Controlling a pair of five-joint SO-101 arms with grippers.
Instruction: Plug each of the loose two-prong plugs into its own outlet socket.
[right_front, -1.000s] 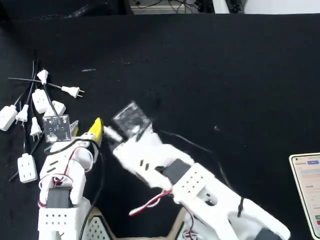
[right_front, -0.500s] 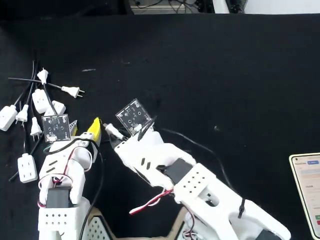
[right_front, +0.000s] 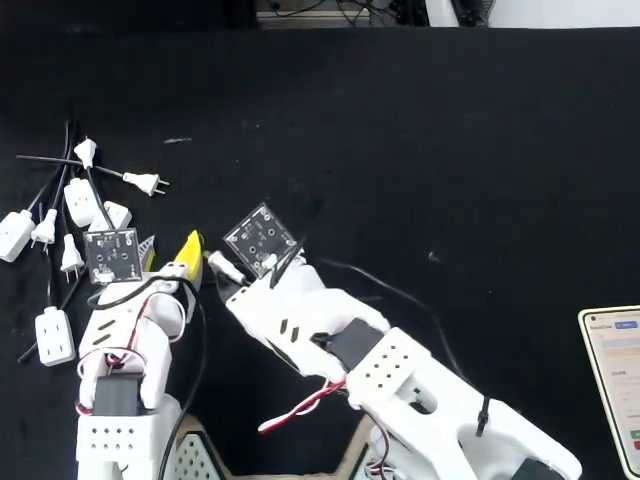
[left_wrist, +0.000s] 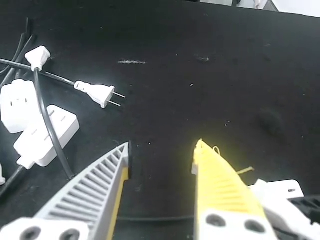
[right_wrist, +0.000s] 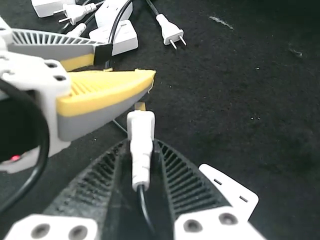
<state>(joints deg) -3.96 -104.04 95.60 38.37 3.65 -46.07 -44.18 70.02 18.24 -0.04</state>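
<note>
Inside the clenched right claw (right_wrist: 141, 146), white plug (right_wrist: 141, 129), prongs mostly hidden by spread left claw (left_wrist: 161, 145)

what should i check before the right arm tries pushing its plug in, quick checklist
1. Grip: right gripper shut on the plug: ok.
2. Helper free: left gripper open and empty: ok.
3. Way ahead of the plug: its yellow finger lies just in front: not ok.
4. Socket held steady: the nearest outlet block lies loose, ungripped: not ok.
5. Slack: the plug's cable trails loose, looks unsnagged: ok.
</note>
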